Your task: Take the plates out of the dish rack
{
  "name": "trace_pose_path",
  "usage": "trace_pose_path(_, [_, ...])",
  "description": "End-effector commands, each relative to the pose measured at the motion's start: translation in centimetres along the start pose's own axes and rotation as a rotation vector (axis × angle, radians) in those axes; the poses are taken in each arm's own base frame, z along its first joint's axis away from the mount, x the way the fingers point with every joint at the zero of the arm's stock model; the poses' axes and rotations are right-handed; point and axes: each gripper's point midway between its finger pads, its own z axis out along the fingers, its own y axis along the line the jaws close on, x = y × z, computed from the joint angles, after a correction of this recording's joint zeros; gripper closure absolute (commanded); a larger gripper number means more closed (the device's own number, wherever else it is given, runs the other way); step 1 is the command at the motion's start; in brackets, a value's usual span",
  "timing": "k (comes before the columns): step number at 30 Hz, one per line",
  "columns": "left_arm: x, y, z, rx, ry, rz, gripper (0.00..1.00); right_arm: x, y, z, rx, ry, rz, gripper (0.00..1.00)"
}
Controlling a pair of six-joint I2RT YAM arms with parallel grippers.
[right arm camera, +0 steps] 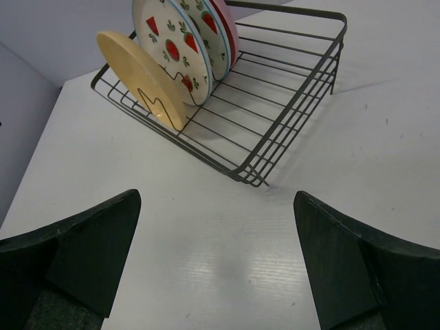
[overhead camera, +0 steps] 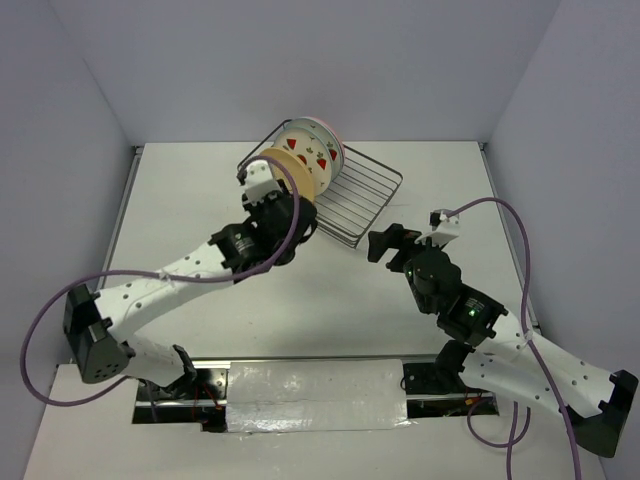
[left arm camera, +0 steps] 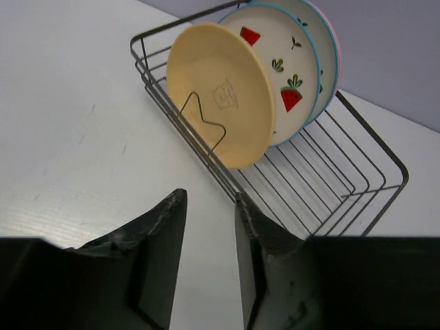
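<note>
The dark wire dish rack (overhead camera: 365, 195) stands at the back middle of the table. In its left end several plates stand on edge: a tan-orange plate (overhead camera: 298, 176) in front, a fruit-print plate (overhead camera: 312, 152) behind it, and a pink rim (overhead camera: 334, 133) at the back. My left gripper (overhead camera: 303, 220) is slightly open and empty, just in front of the rack's near rim, at about the height of the tan-orange plate's top. My right gripper (overhead camera: 385, 245) is wide open and empty over bare table, short of the rack's corner (right arm camera: 251, 175).
The white table (overhead camera: 200, 200) is walled on the left, back and right. The right half of the rack (left arm camera: 344, 172) holds nothing. A wavy wire divider (left arm camera: 206, 122) props the tan-orange plate. Purple cables loop beside both arms.
</note>
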Motion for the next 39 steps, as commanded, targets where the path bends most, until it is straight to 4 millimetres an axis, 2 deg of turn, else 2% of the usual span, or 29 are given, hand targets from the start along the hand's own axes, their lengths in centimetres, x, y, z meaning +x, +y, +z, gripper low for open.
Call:
trace_pose_path(1, [-2.5, -1.0, 1.4, -0.065, -0.035, -0.055, 0.56, -2.4, 0.1, -0.2, 0.022, -0.065, 0.043, 0.01])
trace_pose_path(4, [-3.7, -1.7, 3.7, -0.157, -0.089, -0.055, 0.55, -2.5, -0.3, -0.3, 0.043, -0.072, 0.033, 0.01])
trace_pose_path(5, [-2.5, -2.1, 5.1, -0.180, -0.076, -0.022, 0.55, -2.5, -0.4, -0.3, 0.047, -0.075, 0.033, 0.01])
trace_pose_path(6, [-3.6, -3.0, 5.5, -0.178, -0.084, -0.062, 0.54, -2.6, -0.5, -0.3, 0.050, -0.077, 0.032, 0.01])
trace_pose_path(9, [-2.5, -3.2, 8.9, -0.222, -0.038, -0.062, 0.49, -2.5, -0.2, -0.2, 0.036, -0.075, 0.029, 0.01])
trace_pose_path(10, [-1.6, -2.8, 10.7, -0.246, -0.025, -0.053, 0.47, -2.4, -0.3, -0.2, 0.038, -0.075, 0.026, 0.01])
trace_pose_path(12, [-1.8, -3.7, 12.0, -0.237, -0.009, -0.064, 0.45, -2.4, -0.3, -0.2, 0.041, -0.073, 0.023, 0.01])
trace_pose_path(13, [-0.9, -3.3, 13.3, -0.262, 0.004, -0.048, 0.44, -2.5, -0.3, -0.1, 0.044, -0.074, 0.022, 0.01])
trace_pose_path(14, [-1.6, -3.8, 13.7, -0.254, -0.003, -0.056, 0.44, -2.3, -0.2, -0.1, 0.042, -0.069, 0.019, 0.01])
trace_pose_path(16, [-0.8, -4.4, 14.8, -0.241, 0.017, -0.039, 0.43, -2.3, 0.1, 0.0, 0.024, -0.064, 0.005, 0.01])
trace_pose_path(20, [-0.8, -6.0, 15.9, -0.174, -0.014, -0.023, 0.43, -1.8, 0.8, 0.2, -0.002, -0.043, -0.011, 0.01])
trace_pose_path(26, [-0.1, -6.3, 16.9, -0.135, -0.013, -0.038, 0.41, -1.4, 1.0, 0.7, 0.017, -0.013, -0.036, 0.01])
trace_pose_path(39, [1.6, -5.2, 19.0, -0.115, -0.007, -0.055, 0.44, -1.2, 1.2, 0.8, 0.013, -0.002, -0.046, 0.01])
